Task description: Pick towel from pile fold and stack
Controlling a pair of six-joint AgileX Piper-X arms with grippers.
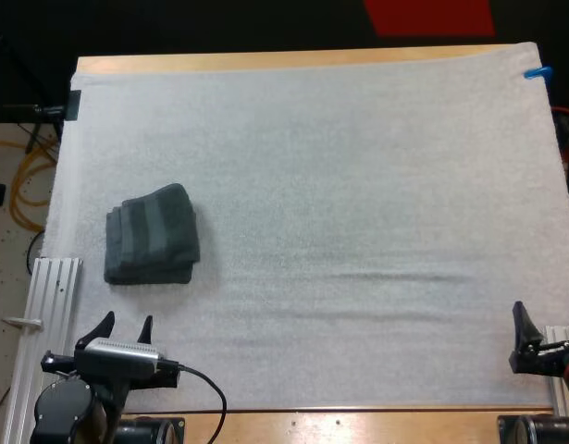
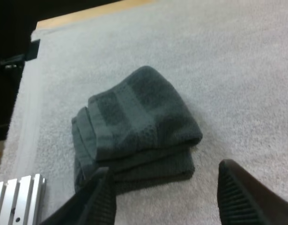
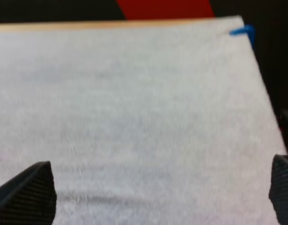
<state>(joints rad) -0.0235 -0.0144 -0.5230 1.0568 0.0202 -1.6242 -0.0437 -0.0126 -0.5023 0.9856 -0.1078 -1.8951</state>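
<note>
A folded stack of dark grey-green towels (image 1: 152, 234) lies on the left part of the white mat (image 1: 358, 185), two or three layers high. My left gripper (image 1: 127, 326) hovers just in front of it, near the mat's front edge, open with nothing between its fingers. In the left wrist view the stack (image 2: 134, 126) lies just beyond the gripper (image 2: 165, 187), whose fingers stand wide apart and clear of it. My right gripper (image 1: 543, 326) sits at the front right of the mat, open and empty. In the right wrist view, bare mat lies beyond its spread fingers (image 3: 29, 190).
An aluminium rail (image 1: 48, 314) runs along the table's left front edge, beside the left arm, and another rail (image 1: 563, 370) sits by the right arm. A black clip (image 1: 73, 104) marks the mat's far left corner.
</note>
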